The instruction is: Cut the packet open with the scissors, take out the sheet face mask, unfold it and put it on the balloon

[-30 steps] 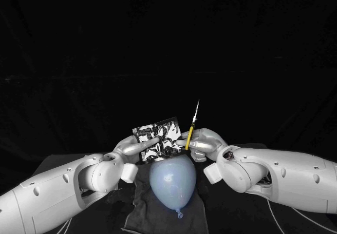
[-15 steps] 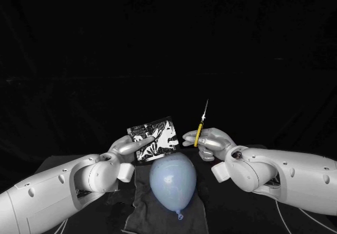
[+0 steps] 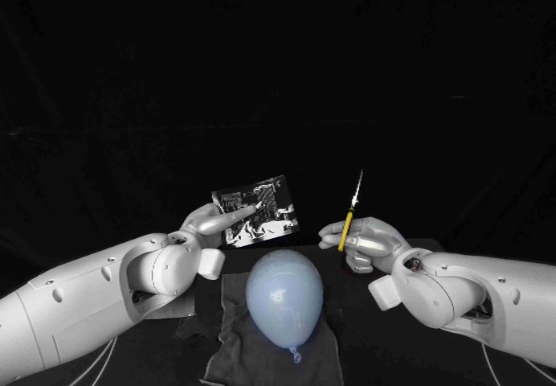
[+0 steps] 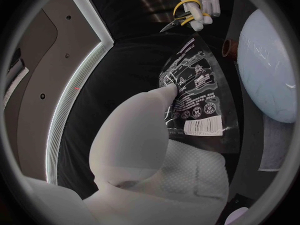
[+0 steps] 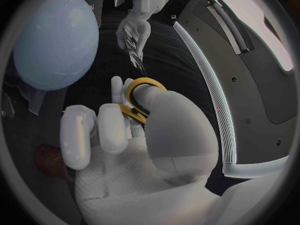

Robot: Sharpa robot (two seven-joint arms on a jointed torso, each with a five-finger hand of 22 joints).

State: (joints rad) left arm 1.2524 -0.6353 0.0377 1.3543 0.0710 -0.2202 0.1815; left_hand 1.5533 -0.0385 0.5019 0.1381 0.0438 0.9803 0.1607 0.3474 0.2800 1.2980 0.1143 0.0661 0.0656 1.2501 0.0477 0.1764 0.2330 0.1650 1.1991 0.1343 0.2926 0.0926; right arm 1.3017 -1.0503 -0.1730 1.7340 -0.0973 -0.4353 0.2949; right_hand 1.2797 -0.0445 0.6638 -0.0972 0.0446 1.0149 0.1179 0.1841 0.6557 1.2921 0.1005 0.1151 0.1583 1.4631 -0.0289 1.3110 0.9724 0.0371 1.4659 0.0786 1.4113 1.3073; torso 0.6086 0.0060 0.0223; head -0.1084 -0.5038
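Against a black backdrop (image 3: 139,80), left robot hand (image 3: 214,227) grips the packet (image 3: 257,211) upright; right robot hand (image 3: 371,240) grasps scissors (image 3: 352,211), blades upward, closed, right of it.

Arms: left arm (image 3: 93,301) and right arm (image 3: 492,289), with smooth white rounded shells, small dark recessed screws (image 3: 55,294) and bulbous wrist housings. Thin pale cables (image 3: 110,368) run beneath. Hands: left hand (image 3: 212,224) and right hand (image 3: 373,240), silver-grey with rounded fingers. Palm pad (image 4: 187,172) is white and finely dimpled.
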